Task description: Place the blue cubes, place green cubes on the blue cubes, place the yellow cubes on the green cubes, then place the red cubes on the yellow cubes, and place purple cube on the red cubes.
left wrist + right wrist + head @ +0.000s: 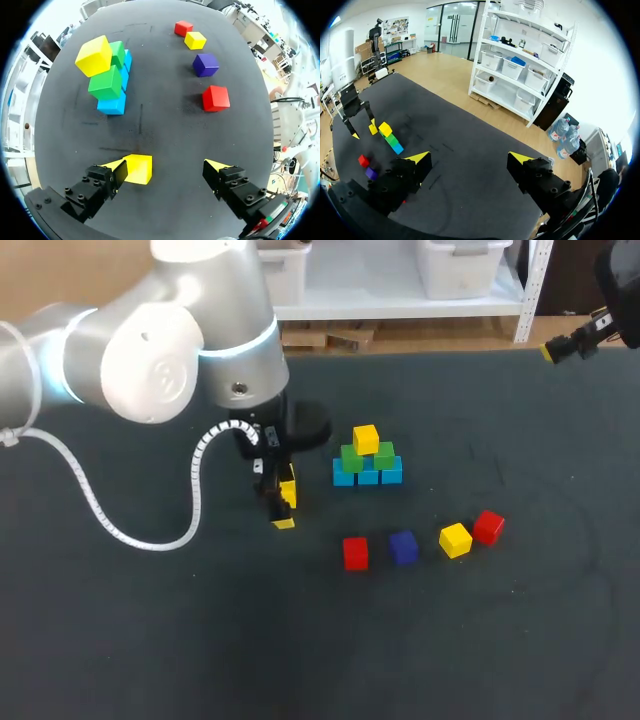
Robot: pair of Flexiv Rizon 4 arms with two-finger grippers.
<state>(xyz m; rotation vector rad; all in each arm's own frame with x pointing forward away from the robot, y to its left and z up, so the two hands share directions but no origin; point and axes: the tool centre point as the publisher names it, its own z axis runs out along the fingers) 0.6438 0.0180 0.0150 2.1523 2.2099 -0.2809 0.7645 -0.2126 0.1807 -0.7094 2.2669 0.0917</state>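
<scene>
Nearest, the left arm reaches down; its left gripper stands beside the stack, whose blue row runs crosswise under two greens and one yellow. A purple cube lies well apart.

Left wrist view: fingers spread, with a loose yellow cube on the table below and beyond one fingertip.

Right wrist view: right gripper with its fingers parted, far from the stack.

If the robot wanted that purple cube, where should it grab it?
Probably straight down from above, fingers on two opposite side faces of the purple cube: it sits flat, and the faces not turned toward the red cube and yellow cube beside it are free.
</scene>
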